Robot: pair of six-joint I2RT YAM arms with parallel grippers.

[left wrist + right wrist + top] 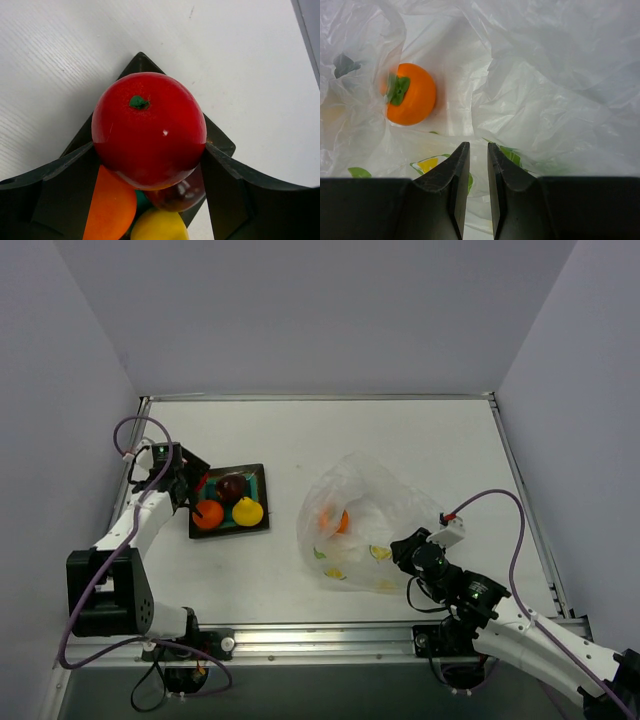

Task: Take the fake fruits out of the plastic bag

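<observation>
My left gripper (192,486) is shut on a shiny red apple (149,129) and holds it just above the teal square plate (258,478), near the plate's left edge. On the plate lie an orange fruit (208,514), a yellow fruit (247,511) and a dark maroon fruit (233,485). The clear plastic bag (368,530) with lemon-slice prints lies right of centre. An orange persimmon (411,94) with a green calyx lies inside it. My right gripper (477,145) pinches the bag's film at its near right edge, jaws almost together.
The plate's dark rim (141,61) shows behind the apple in the left wrist view. The right arm's cable (515,530) loops over the table right of the bag. Grey walls stand on three sides of the white table (330,430).
</observation>
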